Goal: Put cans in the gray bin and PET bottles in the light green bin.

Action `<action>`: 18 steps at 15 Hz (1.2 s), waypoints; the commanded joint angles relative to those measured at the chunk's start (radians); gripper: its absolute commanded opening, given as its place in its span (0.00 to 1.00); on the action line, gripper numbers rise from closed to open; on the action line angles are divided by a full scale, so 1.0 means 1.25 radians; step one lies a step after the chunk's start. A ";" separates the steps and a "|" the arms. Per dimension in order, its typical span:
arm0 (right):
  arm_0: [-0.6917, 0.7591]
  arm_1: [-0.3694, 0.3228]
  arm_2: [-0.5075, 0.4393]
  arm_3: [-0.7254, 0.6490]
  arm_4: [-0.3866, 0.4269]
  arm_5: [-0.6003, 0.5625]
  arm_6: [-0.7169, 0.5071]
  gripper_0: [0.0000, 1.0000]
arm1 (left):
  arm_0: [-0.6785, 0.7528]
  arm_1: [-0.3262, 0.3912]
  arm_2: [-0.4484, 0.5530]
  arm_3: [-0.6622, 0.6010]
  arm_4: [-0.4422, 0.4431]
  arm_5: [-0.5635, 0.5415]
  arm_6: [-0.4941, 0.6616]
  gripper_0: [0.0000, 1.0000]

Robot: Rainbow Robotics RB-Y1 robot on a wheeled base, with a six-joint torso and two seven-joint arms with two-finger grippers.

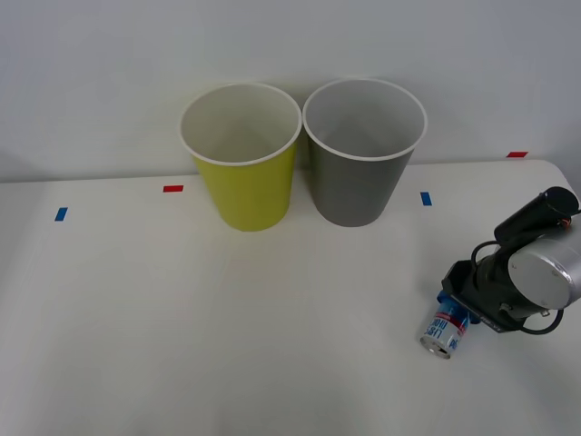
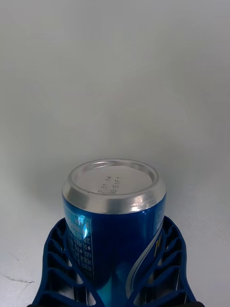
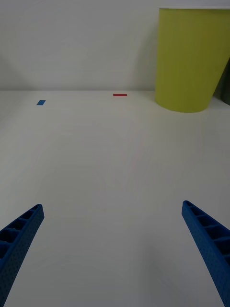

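Note:
A small blue, white and red can [image 1: 446,329] lies on its side at the table's front right. My right gripper [image 1: 454,311] is shut on it. In the right wrist view the blue ribbed fingers [image 2: 60,249] hug both sides of the can [image 2: 112,225], whose silver end points away from the wrist. I cannot tell whether the can rests on the table. The light green bin [image 1: 245,186] and the gray bin [image 1: 354,186] stand upright side by side at the back, both looking empty. My left gripper [image 3: 112,207] hangs open over bare table, facing the light green bin [image 3: 189,62]. PET bottles are out of view.
Small tape marks sit on the white table: red [image 1: 172,188] and blue [image 1: 61,213] at the left, blue [image 1: 426,198] and red [image 1: 516,154] at the right. A wide stretch of table lies between the can and the bins. A wall rises behind the bins.

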 commanded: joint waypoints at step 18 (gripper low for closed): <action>0.309 0.332 -0.305 -0.503 0.380 -0.024 0.659 0.00 | 0.000 0.000 0.000 0.000 0.000 0.000 0.000 1.00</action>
